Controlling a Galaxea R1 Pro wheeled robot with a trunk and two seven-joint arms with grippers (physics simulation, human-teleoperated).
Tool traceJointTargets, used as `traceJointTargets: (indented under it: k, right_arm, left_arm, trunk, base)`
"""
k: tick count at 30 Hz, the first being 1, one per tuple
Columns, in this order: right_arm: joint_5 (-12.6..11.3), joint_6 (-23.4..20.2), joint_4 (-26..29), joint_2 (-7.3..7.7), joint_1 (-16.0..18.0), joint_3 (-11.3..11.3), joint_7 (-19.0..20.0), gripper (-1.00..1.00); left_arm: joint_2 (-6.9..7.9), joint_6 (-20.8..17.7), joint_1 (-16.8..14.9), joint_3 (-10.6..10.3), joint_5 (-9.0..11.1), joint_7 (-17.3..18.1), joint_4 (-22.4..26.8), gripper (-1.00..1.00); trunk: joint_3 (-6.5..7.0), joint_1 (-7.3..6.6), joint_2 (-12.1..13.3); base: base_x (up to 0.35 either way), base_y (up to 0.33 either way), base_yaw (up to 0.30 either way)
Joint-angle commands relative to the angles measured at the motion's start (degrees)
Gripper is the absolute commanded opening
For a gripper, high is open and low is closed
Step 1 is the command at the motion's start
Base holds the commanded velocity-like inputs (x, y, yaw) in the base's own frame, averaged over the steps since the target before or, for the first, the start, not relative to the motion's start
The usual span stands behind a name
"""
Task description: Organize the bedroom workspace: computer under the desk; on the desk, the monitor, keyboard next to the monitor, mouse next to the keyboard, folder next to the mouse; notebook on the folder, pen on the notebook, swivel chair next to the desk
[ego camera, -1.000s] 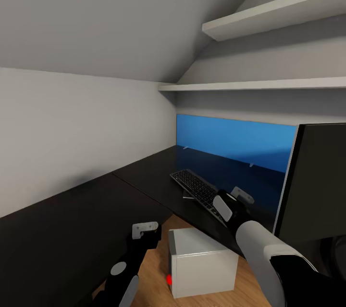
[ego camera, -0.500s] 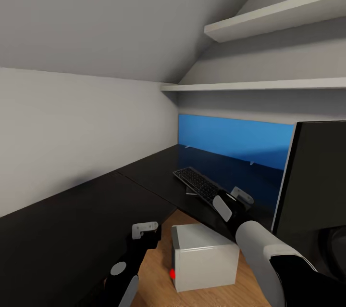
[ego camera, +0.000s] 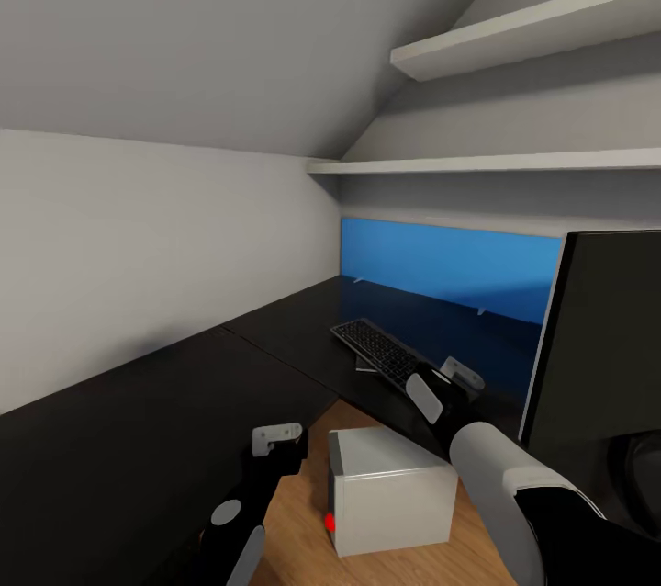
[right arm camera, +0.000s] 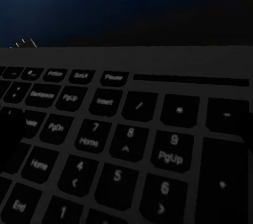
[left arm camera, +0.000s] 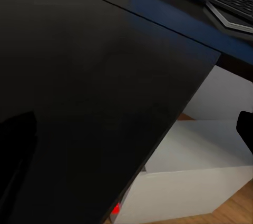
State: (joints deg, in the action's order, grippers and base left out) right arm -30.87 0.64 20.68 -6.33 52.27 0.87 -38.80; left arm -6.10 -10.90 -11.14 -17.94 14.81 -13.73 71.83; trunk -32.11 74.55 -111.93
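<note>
The slim black keyboard (ego camera: 375,349) lies tilted on the glossy black desk (ego camera: 138,439), its near end lifted. My right gripper (ego camera: 454,381) is open over that near end, and its wrist view shows the number-pad keys (right arm camera: 121,145) from very close. The black monitor (ego camera: 601,338) stands on the desk just right of the gripper. The light grey computer (ego camera: 390,490) sits on the wooden floor in the desk's inner corner, partly under the desk edge (left arm camera: 174,103), with its red light (left arm camera: 115,209) showing. My left gripper (ego camera: 275,439) hovers open over that edge, holding nothing.
A blue panel (ego camera: 450,266) stands along the desk's back edge. Two white wall shelves (ego camera: 514,30) hang above it under the sloped grey ceiling. The left wing of the desk runs along the white wall (ego camera: 138,237).
The whole view shifted slightly between one second and half a second ago, so the camera moved. Arms, keyboard and computer have held still since.
</note>
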Motion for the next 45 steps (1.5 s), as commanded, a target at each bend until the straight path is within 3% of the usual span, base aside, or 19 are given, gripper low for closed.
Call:
traceJointTargets:
  k: [1, 45]
  right_arm:
    - [-0.3, 0.1, 0.1, 0.0, 0.0, 0.1, -0.2, 1.0]
    - [0.3, 0.9, 0.6, -0.09, -0.8, 0.4, -0.4, 1.0]
  left_arm:
    - [0.03, -0.4, 0.0, -0.1, 1.0, -0.6, -1.8, 1.0]
    - [-0.06, -0.4, 0.0, -0.2, 1.0, -0.6, -2.0, 1.0]
  trunk:
    - [-0.08, 0.0, 0.0]
    - [-0.08, 0.0, 0.0]
  base:
    - [0.0, 0.0, 0.0]
    - [0.0, 0.0, 0.0]
